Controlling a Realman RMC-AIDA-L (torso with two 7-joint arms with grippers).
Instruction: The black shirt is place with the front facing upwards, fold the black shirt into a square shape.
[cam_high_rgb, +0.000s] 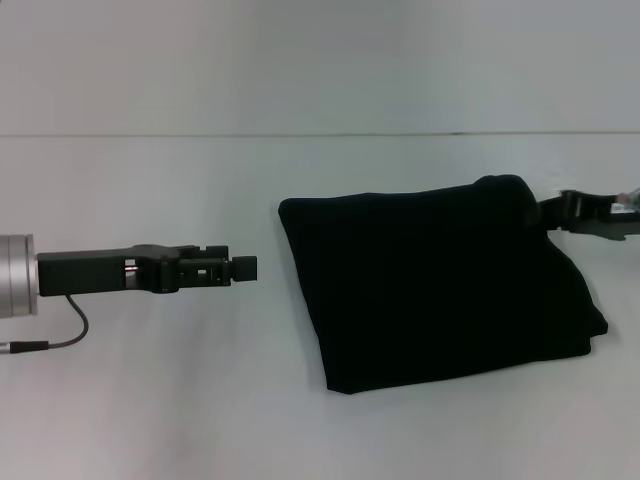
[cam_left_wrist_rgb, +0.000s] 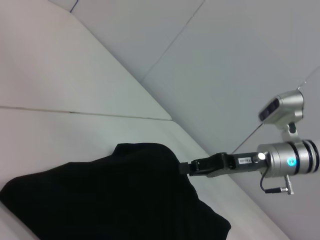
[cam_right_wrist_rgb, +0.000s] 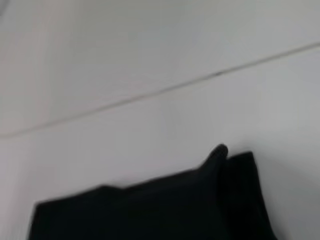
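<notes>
On the bench (cam_high_rgb: 150, 400), right of centre, the shirt (cam_high_rgb: 440, 290) is seen lying already folded into a rough square. The left gripper (cam_high_rgb: 243, 267) is held clear to its left, empty, though whether its jaws are open or closed is unclear. At the shirt's far right corner the right gripper (cam_high_rgb: 560, 208) is touching the cloth; its jaw state cannot be told. The last fold is judged finished; only release and withdrawal are called for.

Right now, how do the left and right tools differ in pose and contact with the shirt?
1. The left tool sits apart from the shirt, with bare table between them; the right tool is at the shirt's far right corner, where the fabric bunches up.
2. The left tool shows in full on the left of the head view; the right tool is partly cut off at that view's right edge.
Both are black and point inward toward the shirt.
</notes>
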